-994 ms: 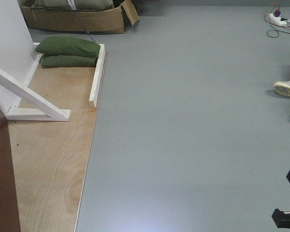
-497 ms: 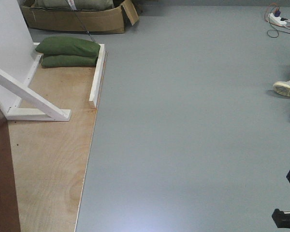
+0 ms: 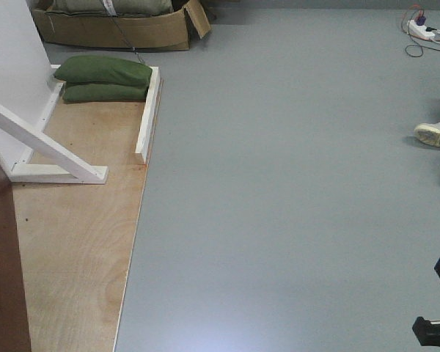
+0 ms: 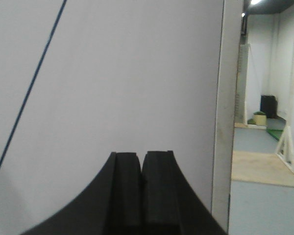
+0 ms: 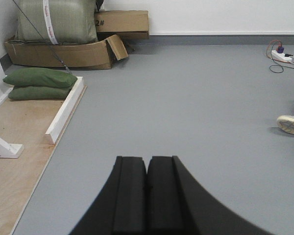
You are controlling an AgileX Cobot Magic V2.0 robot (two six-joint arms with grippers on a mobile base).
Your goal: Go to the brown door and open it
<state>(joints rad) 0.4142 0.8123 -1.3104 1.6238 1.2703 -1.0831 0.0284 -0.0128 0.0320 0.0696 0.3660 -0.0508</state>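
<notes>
Your left pincer [image 4: 141,183]: two matte black, flat-faced pads pressed together with nothing between them. It faces a smooth pale grey-white panel [image 4: 112,73] crossed by one thin dark slanting line.

Your right pincer [image 5: 147,188]: the same black pads, likewise pressed flat together and empty, pointing out over the smooth grey floor [image 5: 196,98].

Dark reddish-brown wooden door [image 3: 0,271]: you see only a narrow upright strip of it at the lower left edge of the front view, standing over the light plywood floor sheet [image 3: 73,242], whose grain shows.

White painted wooden brace [image 3: 44,143]: a square-edged bar slanting down to a flat foot on the plywood.

Two olive-green fabric sandbags [image 3: 103,79]: soft, rounded and stacked at the plywood's far end, beside a white wooden kerb rail [image 3: 147,114].

Brown cardboard box [image 3: 117,29]: one flap open, beyond the bags.

White shoe [image 3: 436,134]: on the floor at the right edge.

White power strip [image 3: 422,29]: in the far right corner, with tangled cables.
</notes>
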